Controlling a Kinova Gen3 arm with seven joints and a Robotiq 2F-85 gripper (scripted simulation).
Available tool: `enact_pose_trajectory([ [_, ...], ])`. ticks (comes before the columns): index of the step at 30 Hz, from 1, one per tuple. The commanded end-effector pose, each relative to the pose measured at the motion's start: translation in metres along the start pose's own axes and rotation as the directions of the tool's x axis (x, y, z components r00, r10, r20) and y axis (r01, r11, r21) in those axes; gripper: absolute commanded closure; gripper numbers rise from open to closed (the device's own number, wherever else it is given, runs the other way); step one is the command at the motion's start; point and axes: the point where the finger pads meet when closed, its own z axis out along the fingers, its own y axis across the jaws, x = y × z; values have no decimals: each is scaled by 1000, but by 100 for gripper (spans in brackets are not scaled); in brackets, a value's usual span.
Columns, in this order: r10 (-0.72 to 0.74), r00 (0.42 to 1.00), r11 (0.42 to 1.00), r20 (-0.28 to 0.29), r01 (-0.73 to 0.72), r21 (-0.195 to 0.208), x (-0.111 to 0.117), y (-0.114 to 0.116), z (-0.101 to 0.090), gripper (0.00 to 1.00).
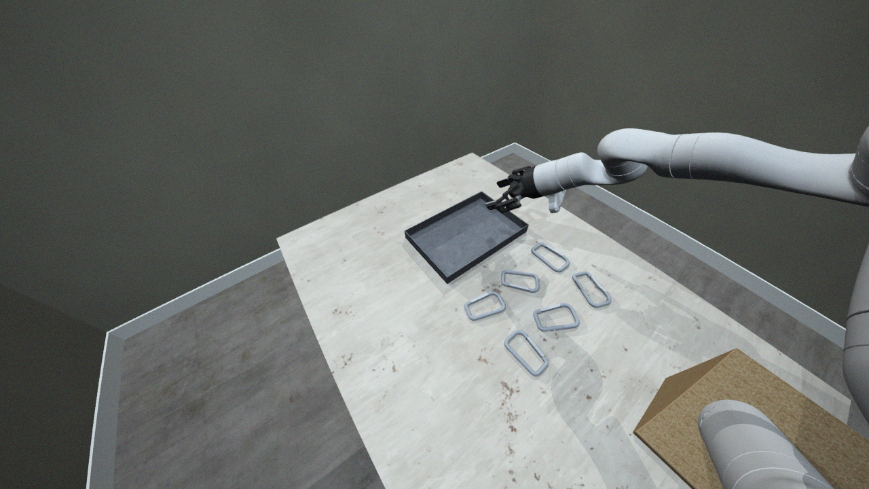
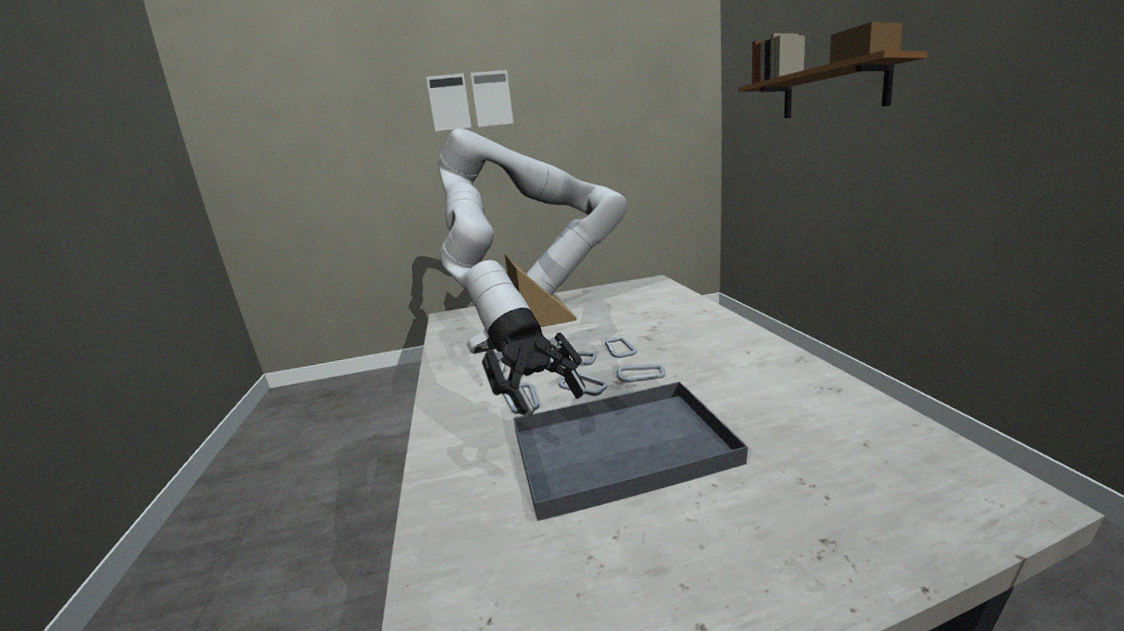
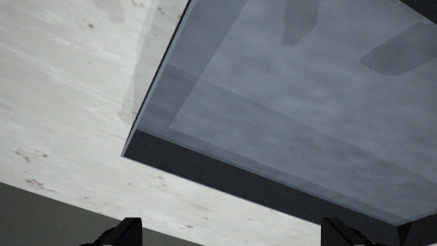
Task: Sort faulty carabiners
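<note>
The grey tray (image 1: 427,257) (image 2: 643,485) (image 3: 222,174) lies on the table with nothing in it. Several grey carabiners lie flat on the table beside it, outside the tray; among them are one (image 1: 550,256) close to the tray, one (image 1: 521,280) (image 2: 641,371) next to it, and one (image 1: 526,352) farthest from it. My gripper (image 1: 499,194) (image 2: 537,386) (image 3: 232,236) is open and empty. It hangs above one corner of the tray, on the side toward the carabiners. The wrist view shows only the tray's corner and bare table.
A brown triangular wedge (image 1: 753,395) (image 2: 538,301) stands on the table by the arm's base, beyond the carabiners. The table edge runs close beside the tray's corner under the gripper. A wall shelf (image 2: 824,68) hangs far off.
</note>
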Motion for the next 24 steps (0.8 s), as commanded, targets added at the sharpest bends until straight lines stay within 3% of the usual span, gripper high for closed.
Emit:
enact_pose_trajectory([
  [1,-17,1000,1000,-7,17,-19,-6,13,9,0],
  [9,-17,1000,1000,-7,17,-19,-6,13,9,0],
  [10,-15,1000,1000,-6,15,-17,-20,33,-35,0],
  [24,-15,1000,1000,-6,15,-17,-20,33,-35,0],
])
